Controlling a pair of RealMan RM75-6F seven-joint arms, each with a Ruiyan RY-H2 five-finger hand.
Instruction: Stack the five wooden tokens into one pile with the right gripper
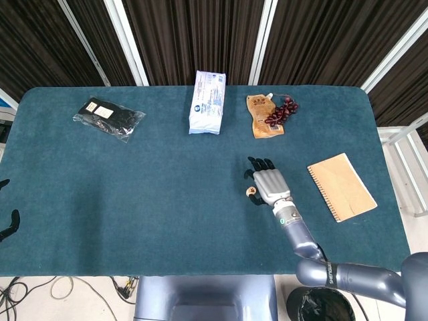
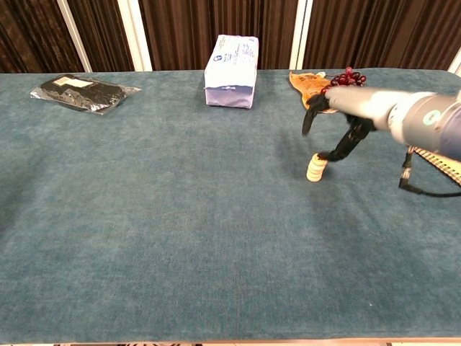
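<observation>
Tokens (image 2: 315, 168) are standing as one short upright pile on the teal table (image 2: 180, 216), right of centre and toward my right side, with the pile's long axis running straight up from the cloth. From the chest view I am counting several pale discs in it, but I cannot tell whether all five are there; no loose disc is showing anywhere else on the cloth. From overhead the pile (image 1: 252, 192) is showing only its round top, sitting just off the thumb side of my right hand (image 1: 269, 183). That hand (image 2: 338, 126) is hovering above and slightly to the right of the pile, fingers spread and pointing forward, gripping nothing; one dark fingertip (image 2: 325, 156) is hanging just beside the top disc, and I cannot tell whether it is touching it or clear of it. I am judging the stack as built or nearly so, which means the coming move is turning on lifting straight up and away to the right, since any sideways brush at the top could topple a narrow column. My left hand (image 1: 8, 224) is barely peeking in at the far left edge of the overhead view, well apart from the pile, and I cannot tell how its fingers are lying.
</observation>
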